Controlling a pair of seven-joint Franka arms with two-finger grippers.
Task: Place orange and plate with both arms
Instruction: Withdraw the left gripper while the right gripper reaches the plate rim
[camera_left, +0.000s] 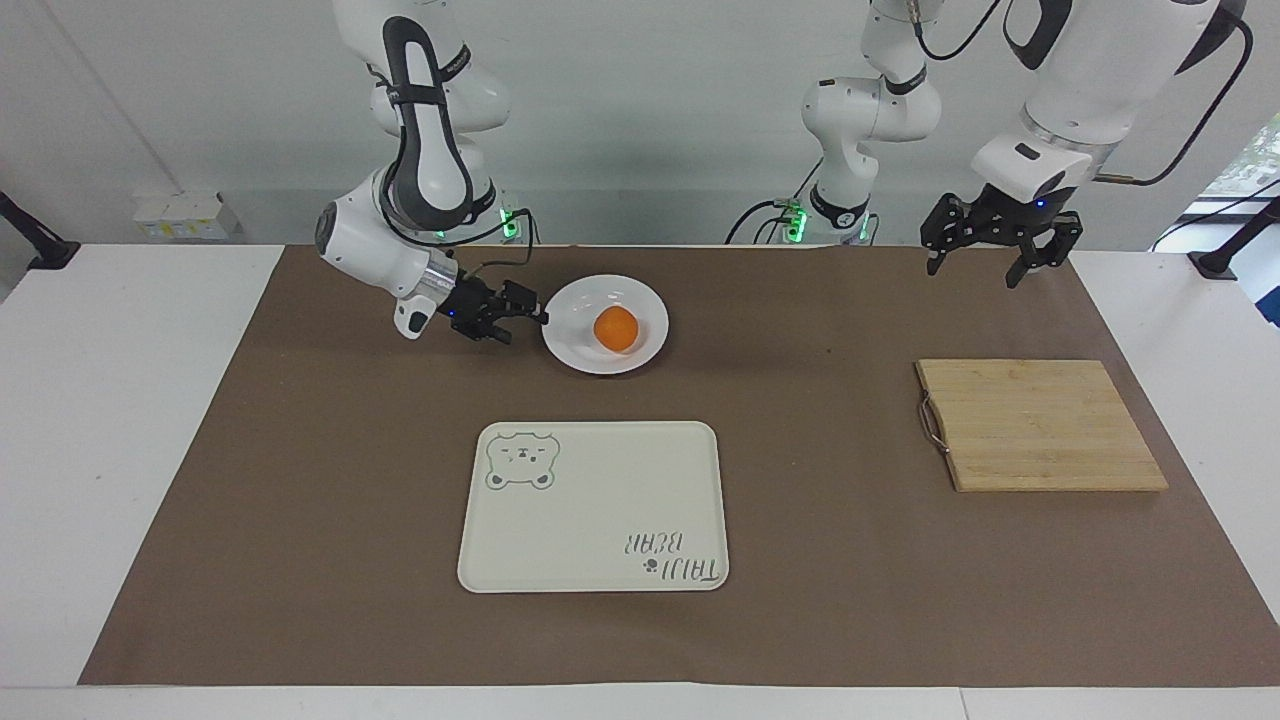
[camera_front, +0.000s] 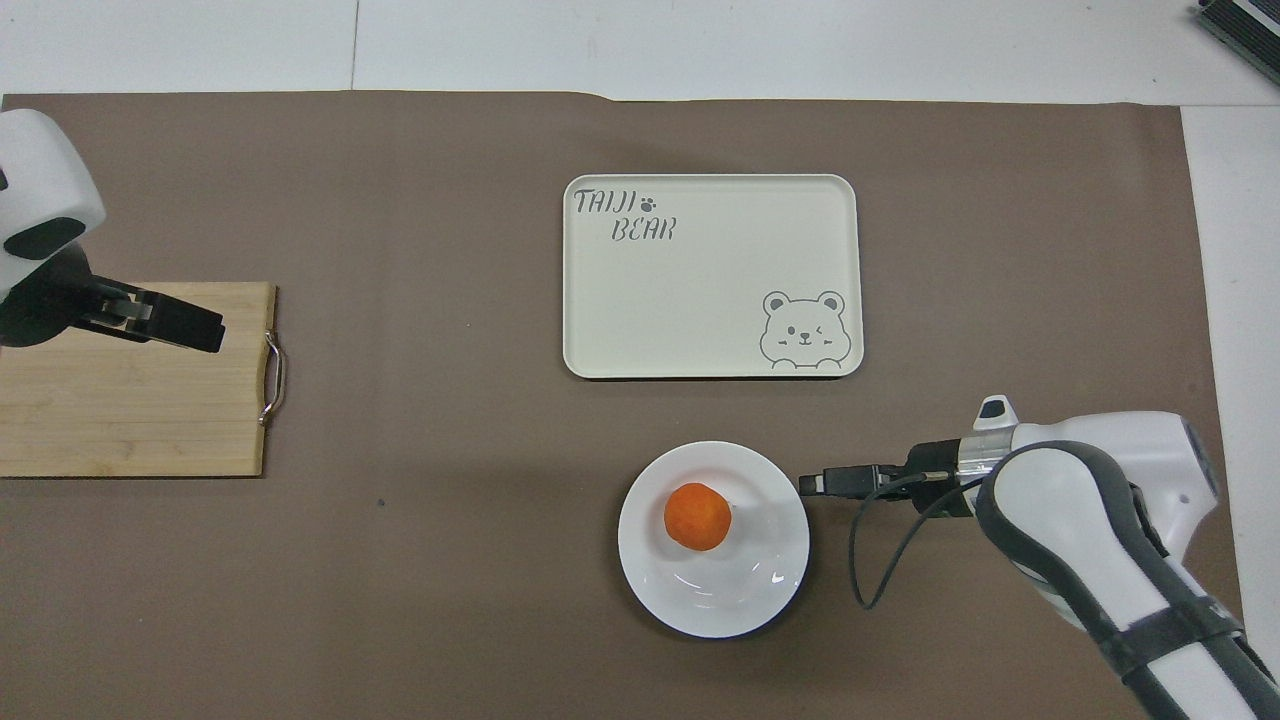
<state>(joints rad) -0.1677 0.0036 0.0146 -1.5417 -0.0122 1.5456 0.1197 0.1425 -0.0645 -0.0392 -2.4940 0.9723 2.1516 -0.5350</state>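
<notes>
Orange (camera_left: 616, 328) is seen on the plate (camera_left: 570, 345), open right gripper (camera_left: 527, 312) at its nine o'clock in the facing view, open left gripper (camera_left: 1000, 262) raised.

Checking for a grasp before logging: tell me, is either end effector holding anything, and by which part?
Nothing is held. The right end effector is open beside the plate's rim; the left end effector hangs open, empty.
</notes>
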